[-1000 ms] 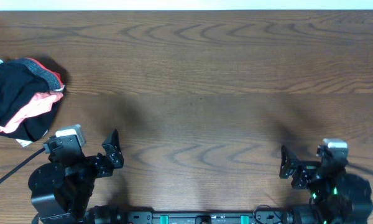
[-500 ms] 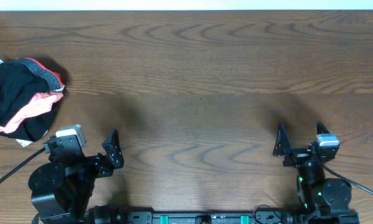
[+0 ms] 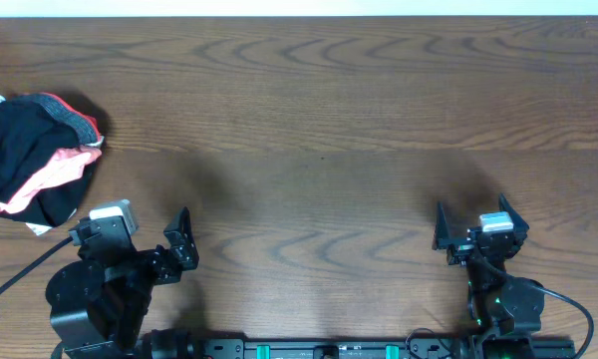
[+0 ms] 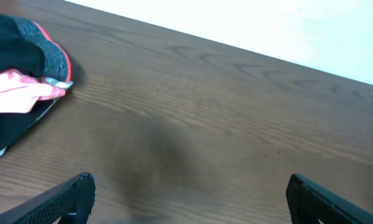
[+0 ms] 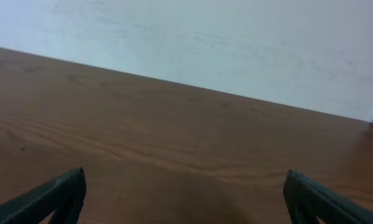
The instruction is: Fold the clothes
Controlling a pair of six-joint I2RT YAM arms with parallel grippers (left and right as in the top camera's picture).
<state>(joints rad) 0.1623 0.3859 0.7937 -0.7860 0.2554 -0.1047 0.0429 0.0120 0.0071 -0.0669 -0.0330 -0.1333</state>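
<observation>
Clothes (image 3: 35, 155) lie bunched at the far left of the counter (image 3: 319, 110). Left gripper (image 3: 182, 239) and right gripper (image 3: 472, 221): jaws wide, holding nothing, well apart from the garment.

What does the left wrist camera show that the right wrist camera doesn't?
Only the left wrist view: the clothes, bunched in a black heap at the left edge, with the grey waistband and its coral-red trim showing, plus the left gripper, open. Only the right wrist view: the right gripper, open. Both: the brown wood table, a pale wall beyond its far edge, and nothing between the jaws.
</observation>
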